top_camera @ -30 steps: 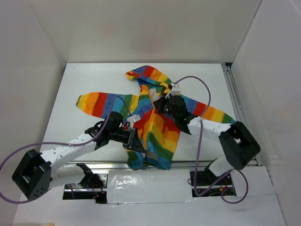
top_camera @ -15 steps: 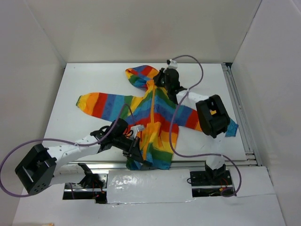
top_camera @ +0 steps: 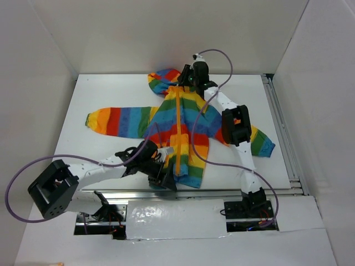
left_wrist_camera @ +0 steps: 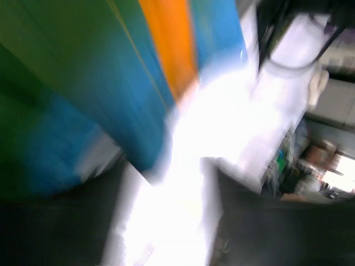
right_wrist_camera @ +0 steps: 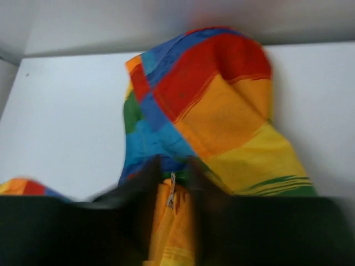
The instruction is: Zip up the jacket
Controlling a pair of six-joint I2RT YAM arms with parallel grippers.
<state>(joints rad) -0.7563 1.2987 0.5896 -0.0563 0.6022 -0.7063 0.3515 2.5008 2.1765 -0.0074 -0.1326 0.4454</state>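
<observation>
Setting: white worktop sitting inside plain white walls, carrying the jacket and both arms.
Right hand: reaching to the far end of the jacket, at the collar. In its wrist view two dark fingers are standing close on either side of the silver zipper pull. Too blurred to tell whether they are pinching it.
Left hand: sitting at the near blue hem. Wrist view is smearing badly, so cannot tell whether it is spread or pressed together.
Zipper: orange, running straight down the front, the two front panels meeting along it.
Jacket: lying flat, front up, mid-worktop. Hood pointing to the far wall, sleeves spreading left and right.
Right arm: crossing over the sleeve on the right of the top view.
Cables: purple, looping off both arms.
</observation>
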